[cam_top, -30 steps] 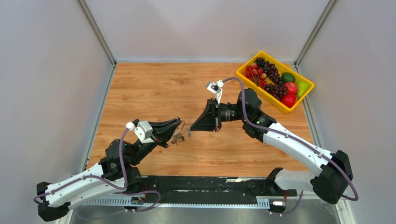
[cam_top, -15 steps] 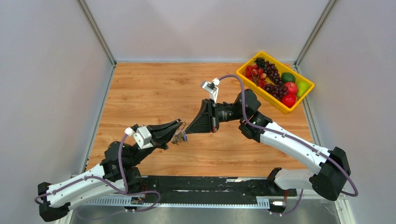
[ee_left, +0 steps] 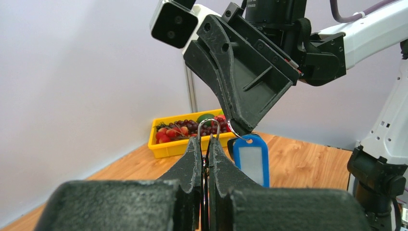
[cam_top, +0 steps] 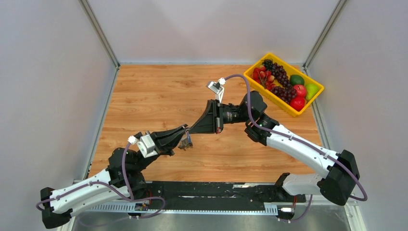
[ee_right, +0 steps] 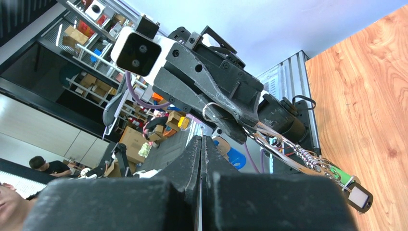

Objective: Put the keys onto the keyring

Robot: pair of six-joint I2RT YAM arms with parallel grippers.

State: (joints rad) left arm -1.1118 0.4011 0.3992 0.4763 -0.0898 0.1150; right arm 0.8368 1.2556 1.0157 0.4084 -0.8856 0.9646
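My left gripper is shut on the keyring, whose thin silver loop sticks out past its fingertips. A bunch of keys hangs under it; in the right wrist view the loop carries a key, a bead chain and green and black tags. My right gripper is shut on the small ring of a blue key tag, its tip touching the keyring loop. Both grippers are held above the table.
A yellow bin of fruit stands at the back right corner; it also shows in the left wrist view. Grey walls close in the wooden table on three sides.
My right gripper has moved up and slightly left with the blue key tag until its tip meets the keyring. My left gripper has shifted slightly, still holding the ring.
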